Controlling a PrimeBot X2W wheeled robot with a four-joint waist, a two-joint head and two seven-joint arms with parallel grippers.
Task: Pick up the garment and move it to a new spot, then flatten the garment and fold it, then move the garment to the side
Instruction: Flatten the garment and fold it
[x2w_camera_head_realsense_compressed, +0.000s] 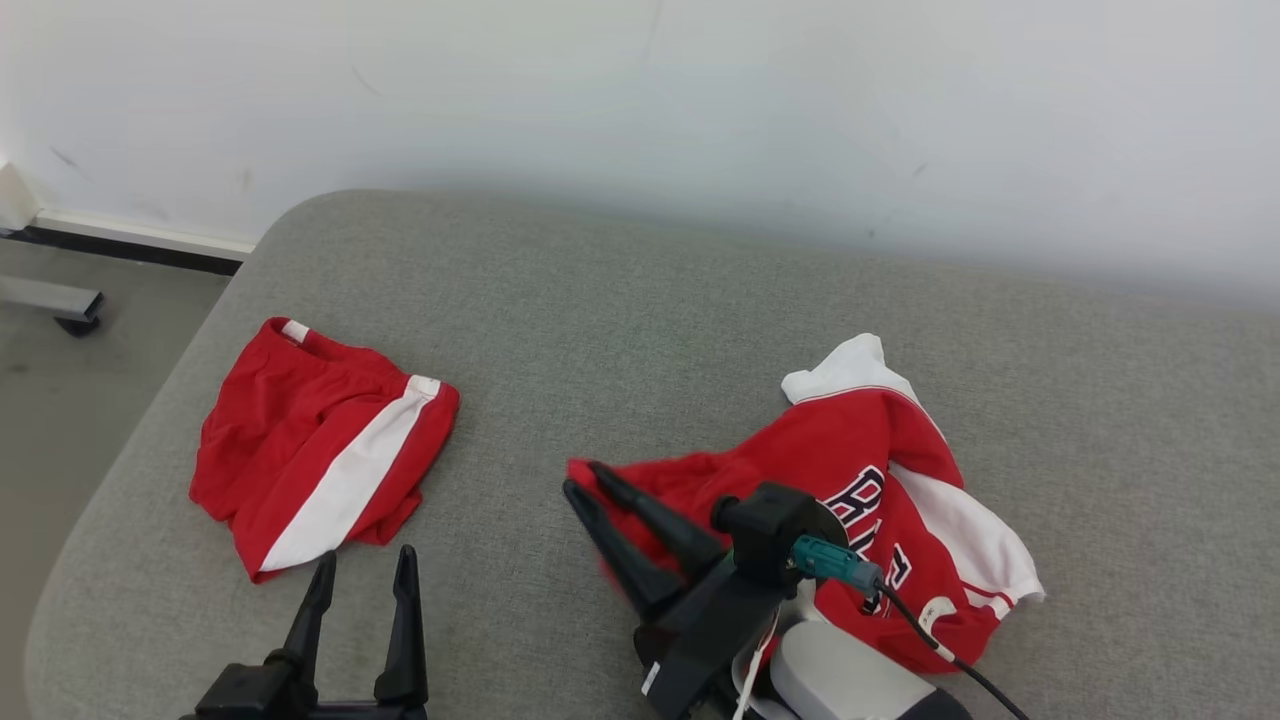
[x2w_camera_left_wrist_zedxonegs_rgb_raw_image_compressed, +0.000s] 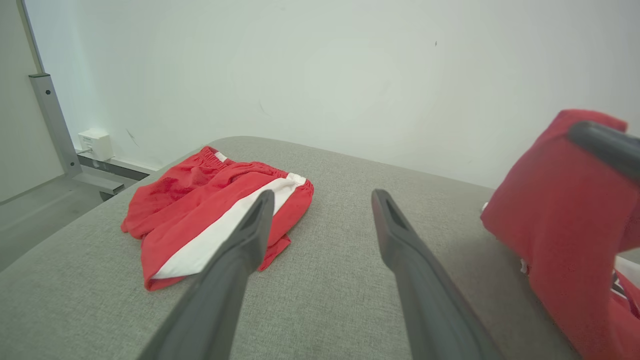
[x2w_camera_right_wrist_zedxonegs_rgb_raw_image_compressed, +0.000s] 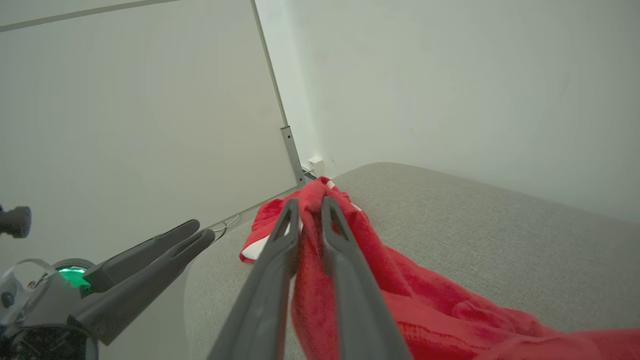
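Garment (x2w_camera_head_realsense_compressed: 880, 450), a red-and-white jersey, lies crumpled well to the right of the red shorts (x2w_camera_head_realsense_compressed: 320, 445), one edge raised toward them. Right gripper (x2w_camera_head_realsense_compressed: 584, 478) pinches that edge, perhaps a hem, jaws almost closed; left gripper (x2w_camera_head_realsense_compressed: 365, 555) hangs wide open, empty, just before the shorts.

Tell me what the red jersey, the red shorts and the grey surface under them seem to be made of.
The jersey: soft matte knit, probably polyester; it drapes in loose folds.
The shorts: thin, light synthetic cloth, likely; fine crinkles, gathered elastic waistband.
The surface: grey woven upholstery, matte, flecked weave over a rounded, seemingly padded edge.
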